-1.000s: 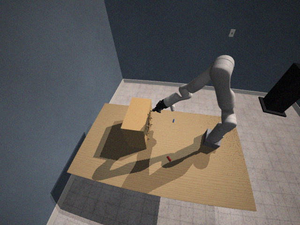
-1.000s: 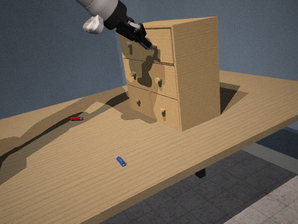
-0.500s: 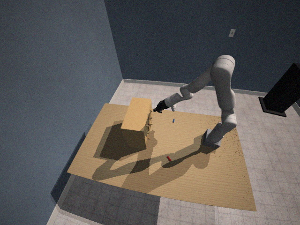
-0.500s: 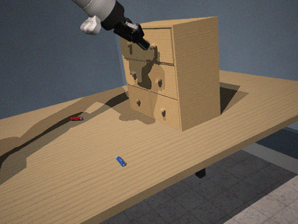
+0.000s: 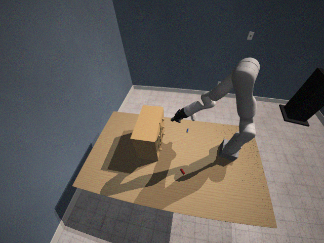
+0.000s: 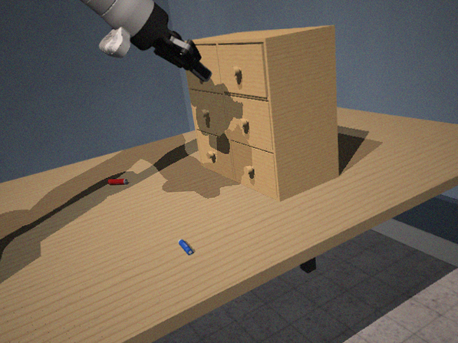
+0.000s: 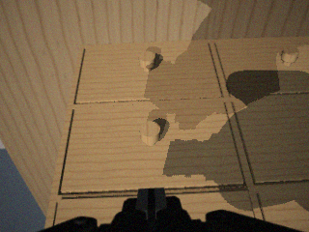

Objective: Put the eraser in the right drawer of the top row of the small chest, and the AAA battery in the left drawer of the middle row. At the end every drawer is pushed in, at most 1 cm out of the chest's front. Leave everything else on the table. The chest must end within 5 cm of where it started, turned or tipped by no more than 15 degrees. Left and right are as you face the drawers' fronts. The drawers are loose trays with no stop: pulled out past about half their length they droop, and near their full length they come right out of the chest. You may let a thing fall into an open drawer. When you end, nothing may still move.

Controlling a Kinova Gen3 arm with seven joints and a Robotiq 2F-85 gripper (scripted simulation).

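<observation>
The small wooden chest (image 5: 148, 122) (image 6: 301, 110) (image 7: 111, 145) stands on the table with all its drawers looking pushed in. My gripper (image 5: 174, 119) (image 6: 204, 74) (image 7: 152, 206) is shut and empty. It hangs a short way in front of the top-row right drawer (image 6: 251, 61) (image 7: 92, 208), pointing at it. The middle-row left drawer (image 6: 215, 124) (image 7: 270, 145) lies in the arm's shadow. A small blue battery-like cylinder (image 5: 187, 129) (image 6: 185, 247) lies on the table in front of the chest. A red one (image 5: 182, 171) (image 6: 117, 181) lies farther off. I see no eraser.
The wooden table (image 5: 209, 198) (image 6: 108, 291) carries the chest near one side and the arm's base (image 5: 229, 153) near the other. A black stand (image 5: 303, 102) is on the floor beyond the table. Walls stand close behind the chest.
</observation>
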